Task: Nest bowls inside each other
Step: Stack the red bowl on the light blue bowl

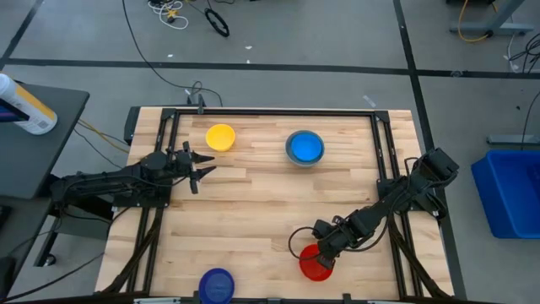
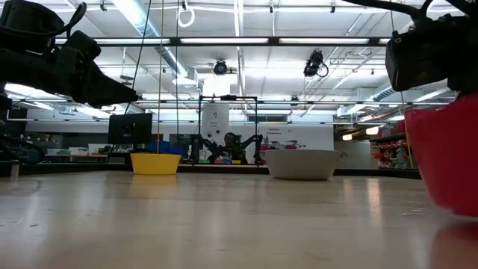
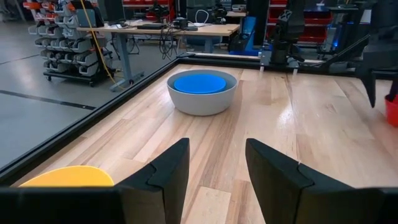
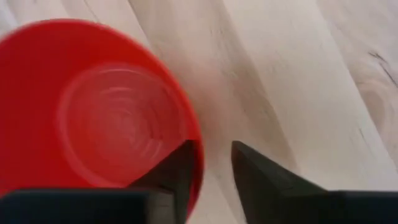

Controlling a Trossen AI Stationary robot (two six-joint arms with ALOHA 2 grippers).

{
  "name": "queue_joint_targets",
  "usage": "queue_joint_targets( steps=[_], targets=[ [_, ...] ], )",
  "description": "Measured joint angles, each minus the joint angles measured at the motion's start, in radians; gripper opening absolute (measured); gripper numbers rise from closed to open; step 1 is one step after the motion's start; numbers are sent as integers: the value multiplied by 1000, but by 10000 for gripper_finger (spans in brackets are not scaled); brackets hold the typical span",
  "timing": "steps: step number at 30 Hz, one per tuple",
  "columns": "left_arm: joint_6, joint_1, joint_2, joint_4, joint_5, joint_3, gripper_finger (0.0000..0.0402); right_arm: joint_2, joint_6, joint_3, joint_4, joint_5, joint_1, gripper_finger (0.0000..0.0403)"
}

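The red bowl (image 1: 315, 263) stands upright on the table near the front right. My right gripper (image 4: 214, 149) points steeply down over the bowl's near-side rim (image 4: 200, 163), open, with one finger inside the bowl and one outside. The light blue bowl (image 3: 200, 82) sits inside the grey bowl (image 3: 202, 99) at the far centre. A yellow bowl (image 1: 220, 137) stands at the far left, and a dark blue bowl (image 1: 217, 285) sits at the front edge. My left gripper (image 3: 217, 155) hovers open at the left, holding nothing. My right gripper stands astride the red bowl's rim (image 4: 199, 177), coming from above and slanting down. One finger (image 4: 180, 165) is inside the hollow and the other (image 4: 255, 168) outside, with a gap showing beside the outer one. Whether the inner finger touches the wall I cannot tell.
A black metal frame (image 1: 270, 112) runs around the wooden table top. Bare wood lies across the middle (image 1: 253, 203), between the bowls. Beyond the table are a blue bin (image 1: 510, 190) on the right and a dark side table (image 1: 34, 139) on the left.
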Motion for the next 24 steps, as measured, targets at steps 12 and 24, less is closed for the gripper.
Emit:
queue_joint_targets(
  steps=[12, 24],
  targets=[
    [0, 0, 0, -1, -19, 0, 167, 0, -236, 10, 149, 275, -41, 4],
    [8, 0, 0, -3, -21, 0, 167, -63, -676, 49, 84, 751, -402, 2]
  ],
)
